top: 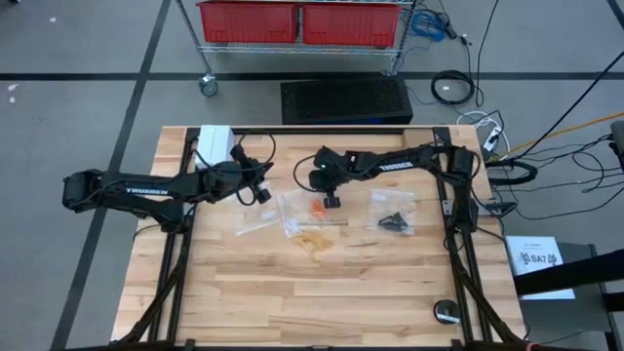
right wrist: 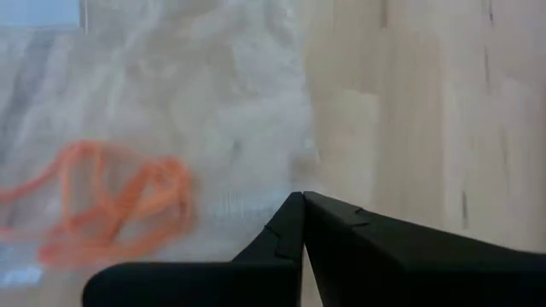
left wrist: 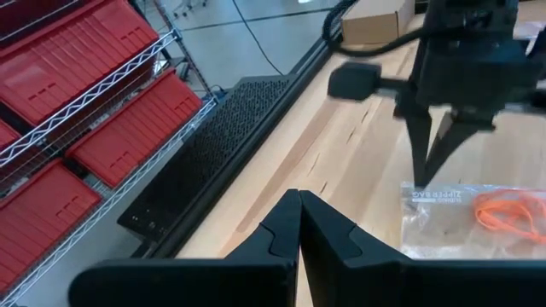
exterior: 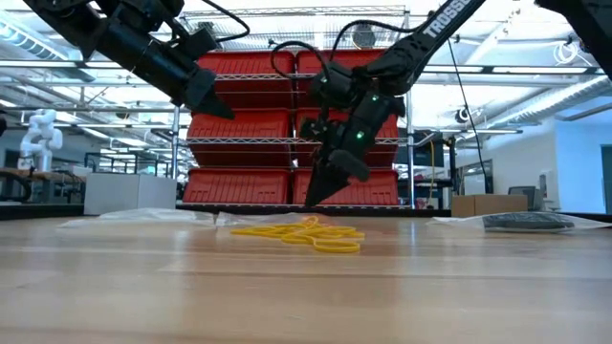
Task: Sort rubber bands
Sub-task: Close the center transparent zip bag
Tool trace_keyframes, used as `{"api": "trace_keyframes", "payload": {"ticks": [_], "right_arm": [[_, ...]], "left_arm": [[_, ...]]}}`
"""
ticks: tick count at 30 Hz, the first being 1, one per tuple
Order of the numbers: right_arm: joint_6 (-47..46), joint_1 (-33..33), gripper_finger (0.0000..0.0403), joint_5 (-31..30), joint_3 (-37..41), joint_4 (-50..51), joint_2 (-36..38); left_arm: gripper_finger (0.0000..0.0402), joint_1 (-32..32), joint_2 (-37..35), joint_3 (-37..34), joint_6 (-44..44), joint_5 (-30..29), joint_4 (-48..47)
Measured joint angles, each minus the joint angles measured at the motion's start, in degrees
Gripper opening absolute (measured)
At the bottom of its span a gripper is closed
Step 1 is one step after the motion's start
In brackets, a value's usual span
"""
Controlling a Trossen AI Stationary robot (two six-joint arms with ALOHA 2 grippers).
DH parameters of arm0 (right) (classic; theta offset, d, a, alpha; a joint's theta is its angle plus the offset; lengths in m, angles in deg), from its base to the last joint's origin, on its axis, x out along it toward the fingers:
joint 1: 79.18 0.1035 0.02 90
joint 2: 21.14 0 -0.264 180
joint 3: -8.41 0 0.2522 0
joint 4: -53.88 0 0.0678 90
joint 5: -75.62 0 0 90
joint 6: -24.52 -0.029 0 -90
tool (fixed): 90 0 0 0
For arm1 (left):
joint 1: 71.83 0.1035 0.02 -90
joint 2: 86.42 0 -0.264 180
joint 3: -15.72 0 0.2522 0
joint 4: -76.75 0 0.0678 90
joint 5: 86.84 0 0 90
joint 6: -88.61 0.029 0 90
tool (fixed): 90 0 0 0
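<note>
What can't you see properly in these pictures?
- Small orange rubber bands inside the clear plastic bag: right wrist view, blurred, so no counting them.
- Small black rubber bands: high view, too small to tell apart.
- Pile of thin yellowish rubber bands: low view, tangled together, number unclear.

Wooden table [top: 292, 292]: clear bags [top: 297, 207], yellowish rubber bands [top: 314, 241], black puck [top: 447, 311].

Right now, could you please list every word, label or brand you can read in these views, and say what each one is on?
"TROSSEN": on the left arm, white lettering.
"TROSSEN": on the right arm, also partly visible in the low view.
Printed line on the clear plastic bag: too blurred to read.
Print on the white sheet beside the table: too small to read.
</note>
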Motion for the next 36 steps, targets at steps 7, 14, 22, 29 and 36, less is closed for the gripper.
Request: {"api": "trace_keyframes", "payload": {"ticks": [7,14,22,29,36], "right_arm": [[-0.9,-0.1,0.0000,0.3,-4.7,4.3,-3.4],[-4.1,-1.6,0.0000,-1.7,-5.4,12.9,-3.1],[-7.7,-1.4,0.0000,-2.5,-5.4,16.7,-2.5],[-5.6,-0.1,0.0000,0.8,-5.4,7.7,-2.3],[-7.1,-0.2,0.0000,2.4,-5.6,6.9,-6.2]], "left_arm": [[0.0014,0.0,0.0,0.0,0.1,0.0,-0.3],[0.0015,0.0,0.0,0.0,1.0,0.0,-0.6],[0.0015,0.0,0.0,0.0,1.0,0.0,-0.6],[0.0015,0.0,0.0,0.0,1.0,0.0,-0.6],[0.0015,0.0,0.0,0.0,1.0,0.0,-0.6]]}}
